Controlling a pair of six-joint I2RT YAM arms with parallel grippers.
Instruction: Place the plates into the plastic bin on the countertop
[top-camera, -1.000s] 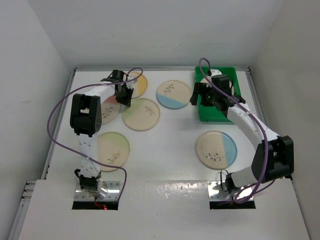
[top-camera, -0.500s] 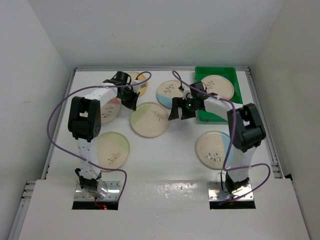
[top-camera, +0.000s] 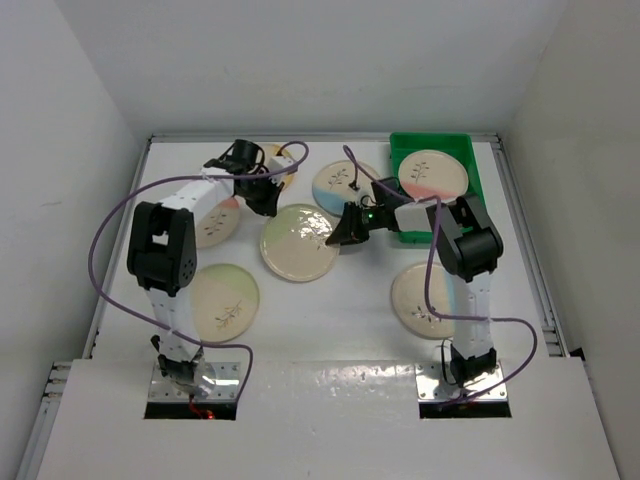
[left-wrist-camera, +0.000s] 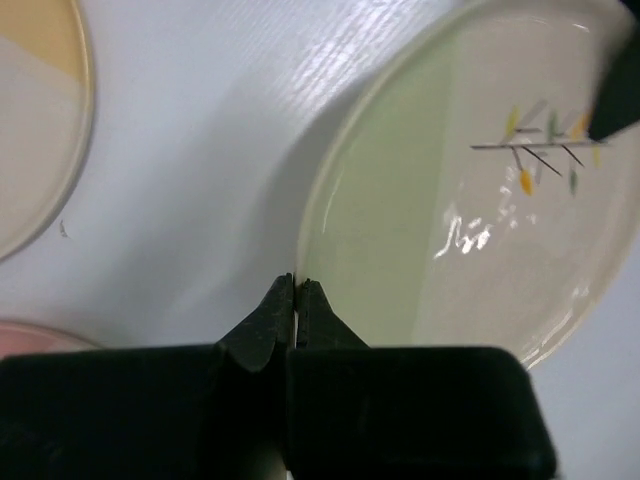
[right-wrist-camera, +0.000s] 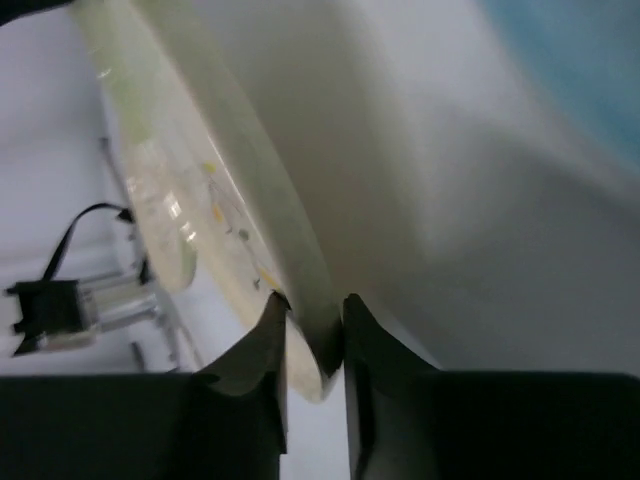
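Swung left from the shallow bright green plastic bin (top-camera: 477, 165), the right gripper (right-wrist-camera: 312, 312) clamps its fingers on the right rim of the round cream green-segment plate (top-camera: 295, 245), central on the white surface (top-camera: 340, 310); the bin lies far-right. The left gripper (left-wrist-camera: 295, 287), fingers together, sits at its left rim.

Far right on the surface (top-camera: 330, 322): bin (top-camera: 476, 197), inner plate (top-camera: 433, 172) lying in it. Left of the bin: centre plate (top-camera: 295, 245), rear plate (top-camera: 329, 182) just behind it.

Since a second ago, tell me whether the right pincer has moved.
Yes. The right pincer has swung left, off the green bin, and now clamps the rim of the green-segment plate.
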